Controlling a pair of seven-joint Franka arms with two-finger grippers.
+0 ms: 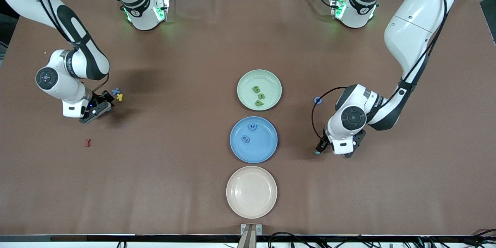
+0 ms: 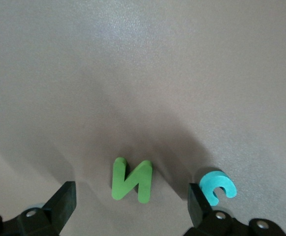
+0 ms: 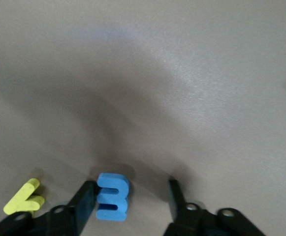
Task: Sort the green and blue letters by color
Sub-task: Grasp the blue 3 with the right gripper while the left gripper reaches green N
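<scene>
Letters readable: green N [image 2: 131, 180] between wide left jaws; blue E [image 3: 112, 196] between half-closed right jaws.

Yellow Y [image 1: 120, 97], red letter [image 1: 87, 143], pink plate [image 1: 233, 205].

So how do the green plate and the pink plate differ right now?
The green plate holds green letters; the pink plate holds nothing. The green plate lies farthest from the front camera of the three plates, the pink plate nearest, with the blue plate between them. They differ in colour: pale green against pale pink. Both are round, look alike in size, and sit in one line mid-table.
</scene>
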